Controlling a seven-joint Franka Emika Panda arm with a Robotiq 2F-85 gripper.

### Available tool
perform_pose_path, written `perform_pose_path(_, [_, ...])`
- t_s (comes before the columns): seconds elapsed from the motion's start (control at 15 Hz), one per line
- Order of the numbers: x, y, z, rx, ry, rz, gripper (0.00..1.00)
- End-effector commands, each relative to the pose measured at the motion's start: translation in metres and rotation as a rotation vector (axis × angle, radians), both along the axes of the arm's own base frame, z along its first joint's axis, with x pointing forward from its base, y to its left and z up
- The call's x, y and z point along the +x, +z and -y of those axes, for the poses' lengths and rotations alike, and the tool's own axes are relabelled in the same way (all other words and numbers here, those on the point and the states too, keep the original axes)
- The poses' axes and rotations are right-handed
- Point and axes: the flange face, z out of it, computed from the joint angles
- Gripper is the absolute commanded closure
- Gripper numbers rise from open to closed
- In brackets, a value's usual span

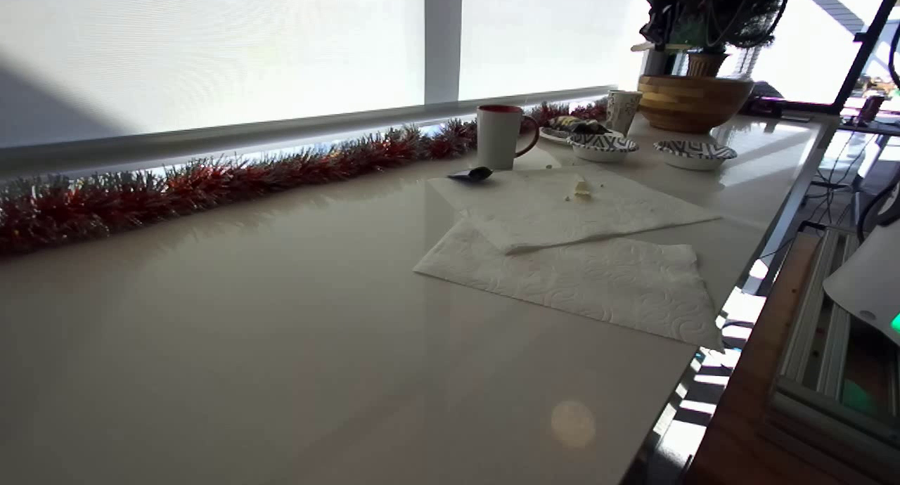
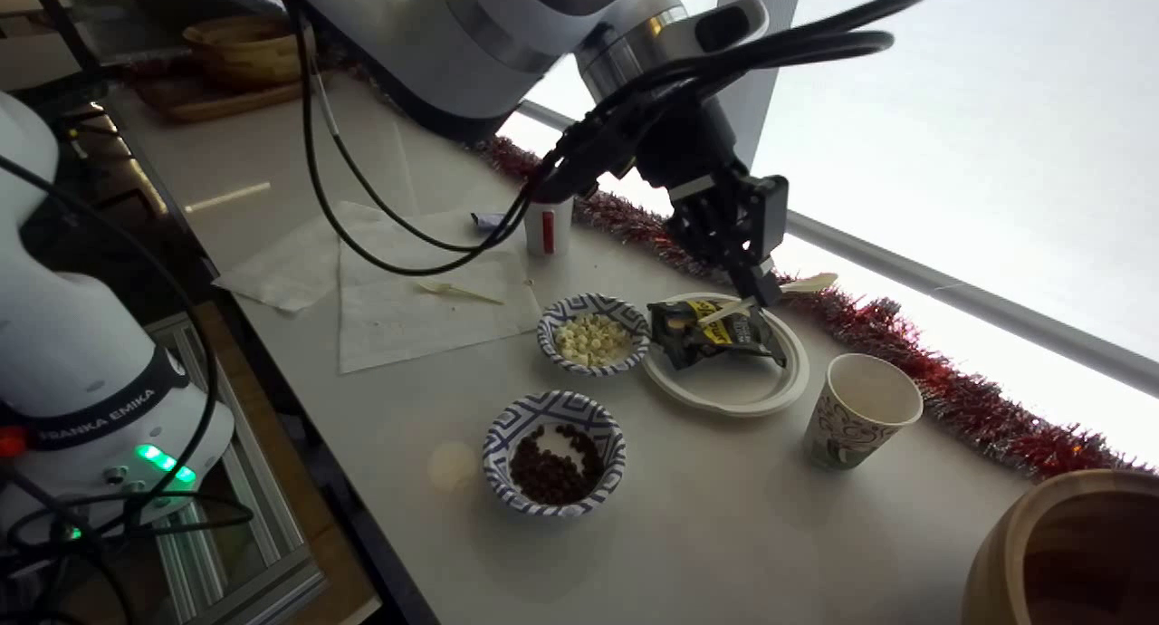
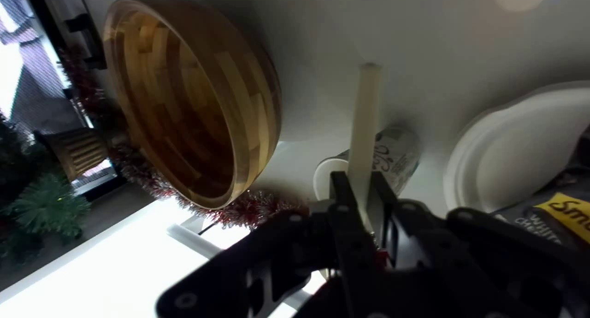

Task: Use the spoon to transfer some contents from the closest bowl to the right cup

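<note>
Got bright windows [image 1: 246,49] from 10 to 1 o'clock in an exterior view of my spot, grey post [image 1: 443,42] splitting them at 12. Red-and-silver tinsel [image 1: 232,183] runs along their base, starting around 9, kinda festive. Bushy potted tree [image 1: 742,14] at 2, my glossy pale table [image 1: 281,330] fills 6 through 8, and sunlight stripes [image 1: 692,406] past its edge at 4.

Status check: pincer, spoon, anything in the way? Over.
Pincer shut on spoon, held aloft. Can't tell whether it's loaded. Paper cup upright. Bag on plate might get in the way.
</note>
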Motion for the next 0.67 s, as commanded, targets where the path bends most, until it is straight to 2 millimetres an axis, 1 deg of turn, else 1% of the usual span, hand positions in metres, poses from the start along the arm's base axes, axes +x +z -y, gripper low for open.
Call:
perform_pose_path(0.0, [-0.045, 0.014, -0.034, 0.187, 0.051, -0.005, 0.97])
perform_pose_path(0.2, [-0.067, 0.02, -0.064, 0.342, 0.1, -0.024, 0.97])
perform_pose_path(0.4, [-0.08, 0.038, -0.096, 0.509, 0.177, -0.056, 0.97])
perform_pose_path(0.6, [-0.091, 0.055, -0.132, 0.646, 0.274, -0.096, 0.97])
